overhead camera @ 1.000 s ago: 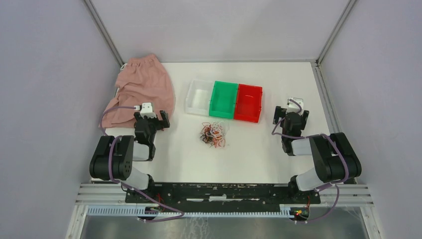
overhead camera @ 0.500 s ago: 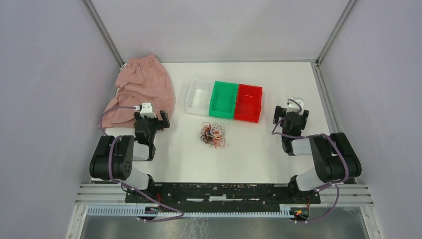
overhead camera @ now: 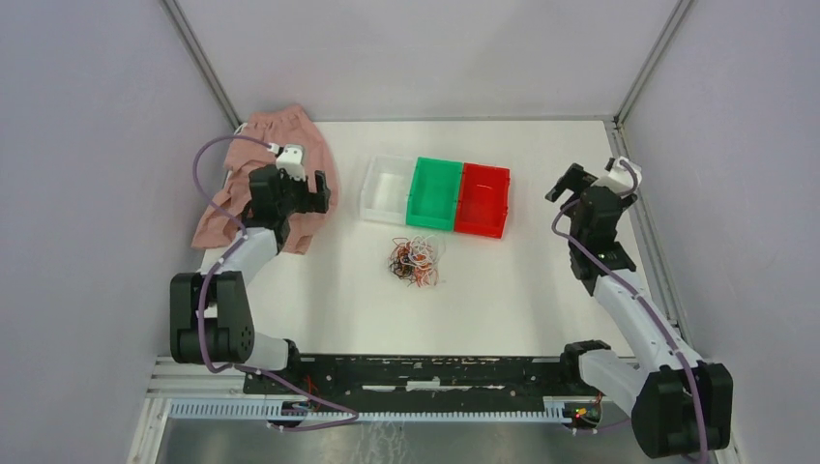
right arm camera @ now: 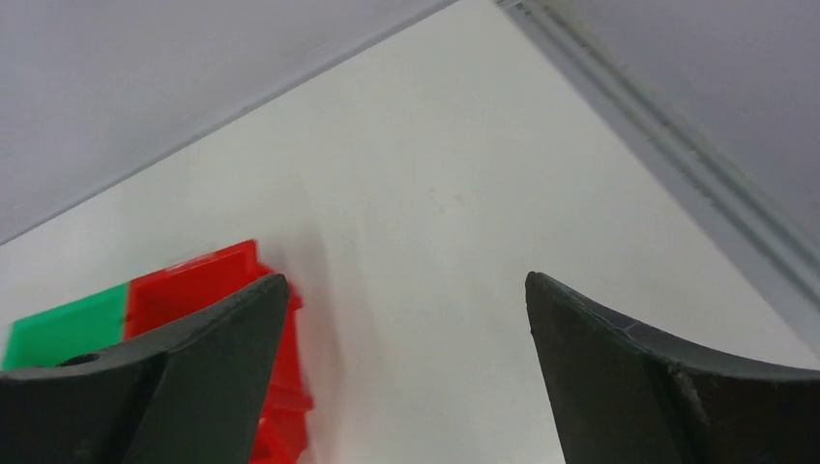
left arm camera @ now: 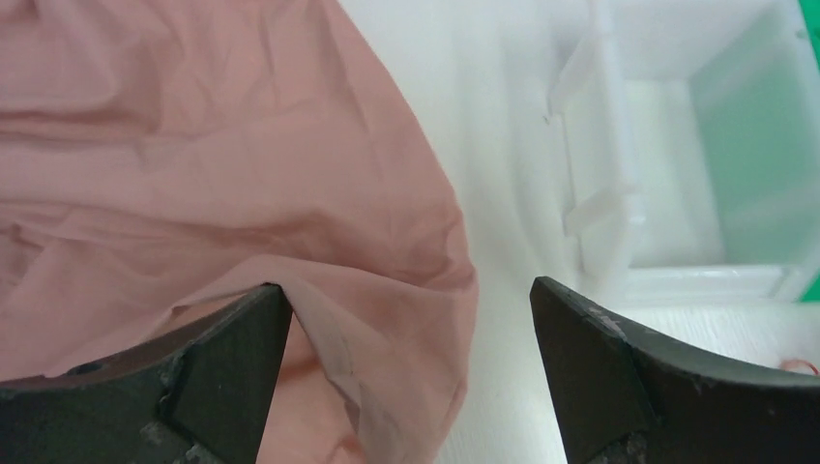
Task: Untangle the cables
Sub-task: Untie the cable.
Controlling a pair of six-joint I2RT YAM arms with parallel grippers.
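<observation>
Basically nothing is done yet: the cables (overhead camera: 416,261) sit in one tangled clump on the tabletop (overhead camera: 503,290), just in front of the green bin (overhead camera: 434,191). The left gripper (left arm camera: 406,290) is wide open and empty over the pink cloth (left arm camera: 193,145), well left of the bin. The right gripper (right arm camera: 401,280) is wide open and empty, well right of it. All the untangling is left.

The top camera sits above and behind the arm bases and looks down on the whole table (overhead camera: 512,290), with the row of bins (overhead camera: 435,195) near the middle, far from the lens. The camera on the left gripper (left arm camera: 406,290) looks down from close by, just left of the row, and sees the white bin (left arm camera: 667,193) and the pink cloth (left arm camera: 193,174). The camera on the right gripper (right arm camera: 406,280), right of the row, faces the back wall and catches the red bin (right arm camera: 208,290). Each wrist view shares its end of the row with the top view.
</observation>
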